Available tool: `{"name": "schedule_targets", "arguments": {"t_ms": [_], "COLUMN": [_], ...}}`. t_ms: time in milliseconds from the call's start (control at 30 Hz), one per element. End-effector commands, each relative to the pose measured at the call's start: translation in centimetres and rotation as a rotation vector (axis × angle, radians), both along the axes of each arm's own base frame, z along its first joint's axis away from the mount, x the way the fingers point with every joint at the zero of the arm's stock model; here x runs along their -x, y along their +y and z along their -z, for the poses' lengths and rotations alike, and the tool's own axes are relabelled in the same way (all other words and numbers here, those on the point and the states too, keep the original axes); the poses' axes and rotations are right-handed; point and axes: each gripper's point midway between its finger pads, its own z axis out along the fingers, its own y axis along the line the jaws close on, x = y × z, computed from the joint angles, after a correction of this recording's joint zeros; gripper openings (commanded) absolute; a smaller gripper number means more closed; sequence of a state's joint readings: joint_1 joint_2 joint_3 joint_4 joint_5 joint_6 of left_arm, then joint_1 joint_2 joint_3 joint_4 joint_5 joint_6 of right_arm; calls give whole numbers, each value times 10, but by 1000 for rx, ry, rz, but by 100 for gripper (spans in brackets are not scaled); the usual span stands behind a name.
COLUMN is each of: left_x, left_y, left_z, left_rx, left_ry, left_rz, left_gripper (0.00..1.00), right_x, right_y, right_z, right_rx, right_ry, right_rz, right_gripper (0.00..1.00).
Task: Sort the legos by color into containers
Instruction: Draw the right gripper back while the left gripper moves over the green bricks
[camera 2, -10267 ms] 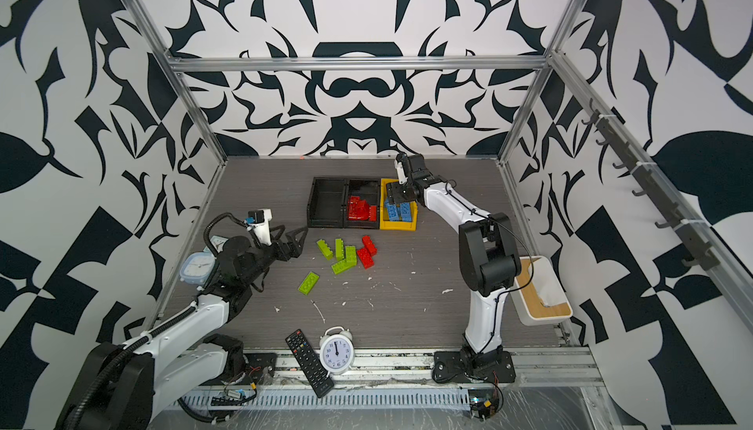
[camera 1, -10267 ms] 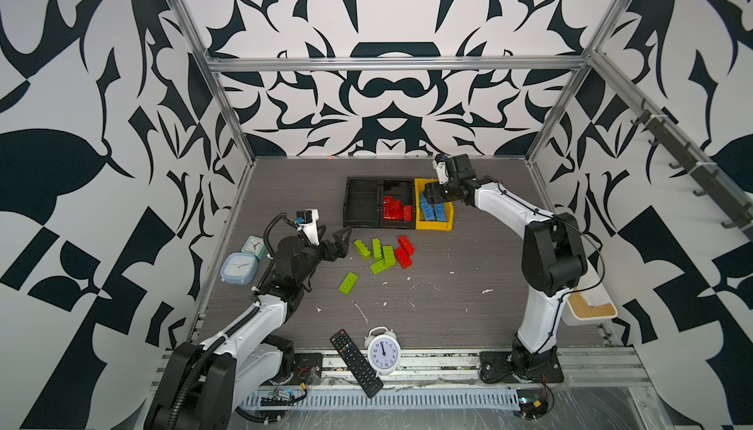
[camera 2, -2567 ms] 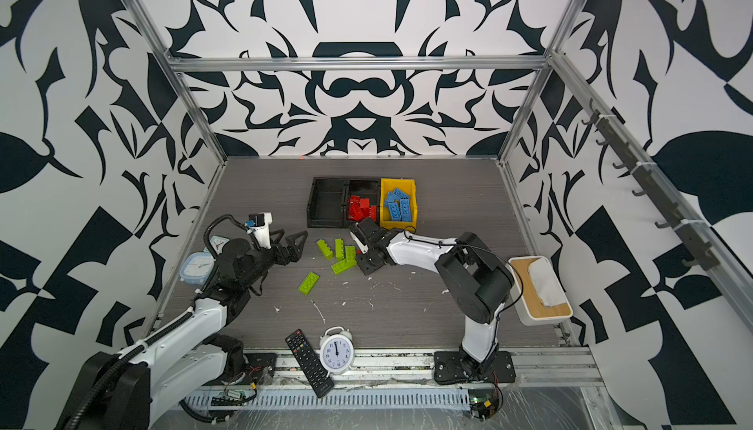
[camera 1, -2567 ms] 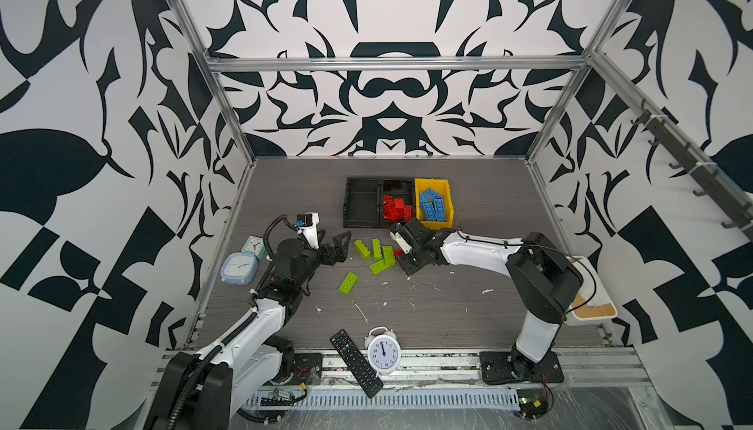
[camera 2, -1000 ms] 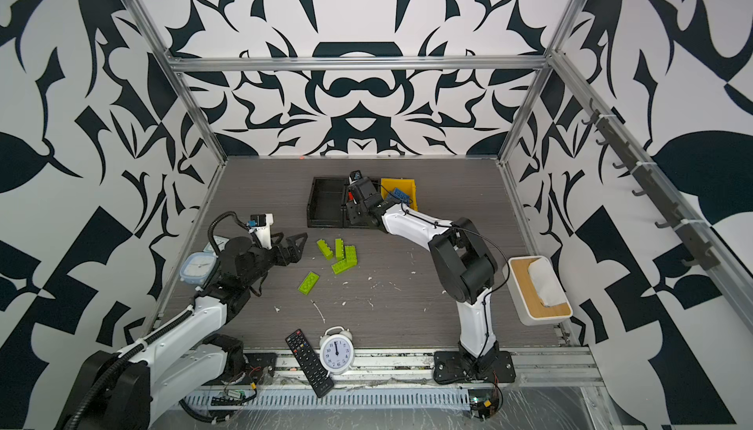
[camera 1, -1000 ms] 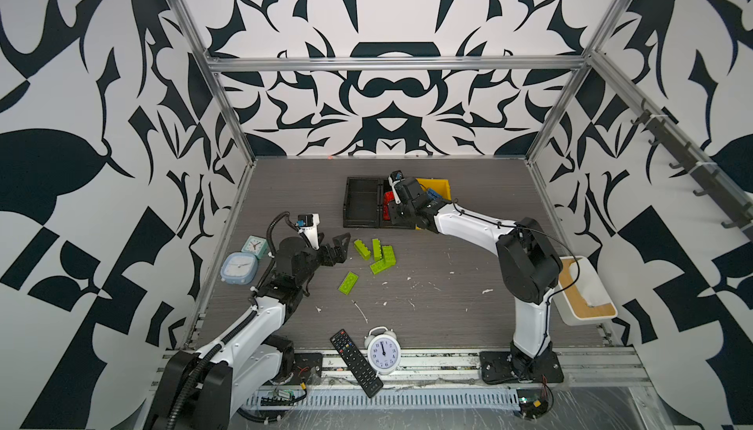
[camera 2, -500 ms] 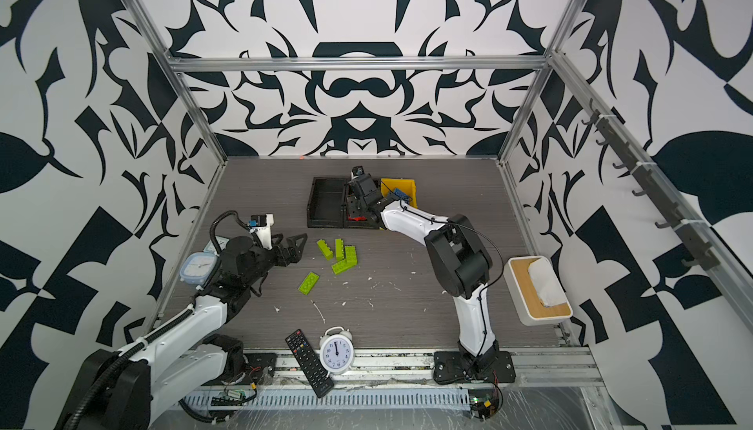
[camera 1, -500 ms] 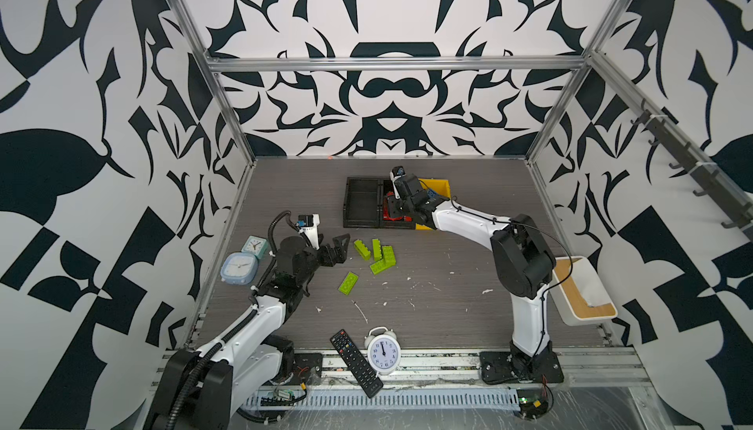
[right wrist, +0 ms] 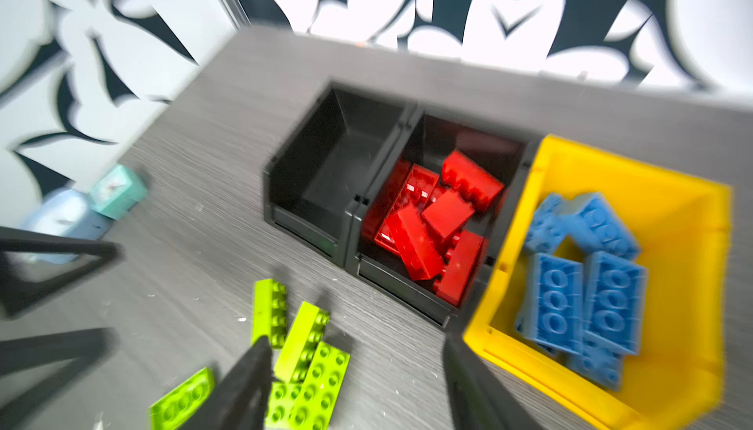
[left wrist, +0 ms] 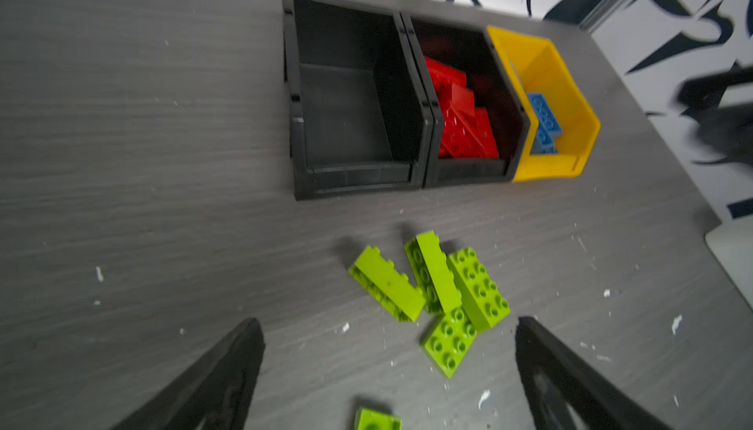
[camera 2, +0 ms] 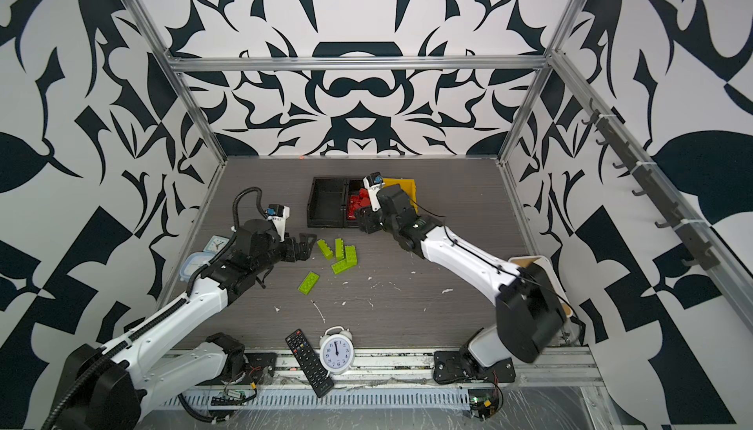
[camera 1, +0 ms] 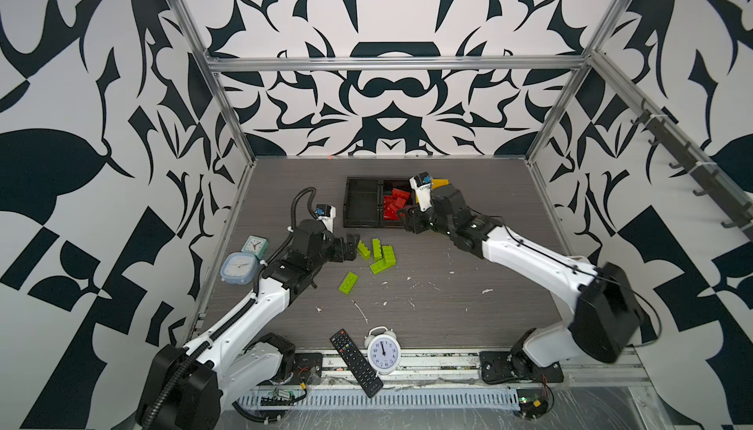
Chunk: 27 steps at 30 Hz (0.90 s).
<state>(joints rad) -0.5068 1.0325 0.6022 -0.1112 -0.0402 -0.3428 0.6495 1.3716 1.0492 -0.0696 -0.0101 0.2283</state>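
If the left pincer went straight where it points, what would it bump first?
Probably the loose lime green bricks just ahead of the left pincer, though its height above them is hard to judge.

1. Both top views are bright and evenly lit; the light seems to come from above, and the white walls [camera 1: 387, 20] look almost washed out.
2. The tabletop [camera 1: 448, 314] is matte grey and carries only soft, short shadows.
3. Both top views are sharp in the middle, with wide-lens stretching toward the edges.
4. In the left wrist view the green bricks [left wrist: 432, 273] are fairly sharp, with small dark shadows behind them; the jaws look soft and dark.
5. The right wrist view is smeared by motion blur: the clocks [right wrist: 118, 189], red bricks [right wrist: 415, 240] and blue bricks [right wrist: 550, 301] have fuzzy edges.
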Motion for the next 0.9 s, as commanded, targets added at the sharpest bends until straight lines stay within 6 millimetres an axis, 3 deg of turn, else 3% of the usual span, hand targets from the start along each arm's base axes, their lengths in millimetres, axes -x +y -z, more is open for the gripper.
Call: {"name": "schedule_targets", "arguments": {"t_ms": [0, 133, 233, 300, 367, 533, 867], "left_x": [29, 41, 47, 51, 53, 57, 63], "left_y": [5, 2, -3, -9, -11, -14, -23], "left_z": [30, 39, 48, 56, 67, 96, 116], "left_rx": [-140, -234, -259, -265, -276, -324, -311], "left_ry": [139, 212, 298, 345, 390, 495, 577], "left_rz": [22, 31, 41, 48, 47, 57, 76], "left_gripper": [99, 99, 99, 99, 99, 99, 99], "right_x": [16, 27, 29, 26, 22, 23, 28], "right_y": [-39, -98, -131, -143, -148, -134, -139], "right_z": [-32, -48, -38, -23, -9, 13, 35], "right_rx": [75, 147, 135, 164, 202, 187, 164], "right_ry": [-157, -312, -390, -402, -390, -334, -340], "right_rz": [48, 217, 348, 407, 441, 364, 384], "right_gripper": [74, 78, 83, 88, 88, 88, 90]}}
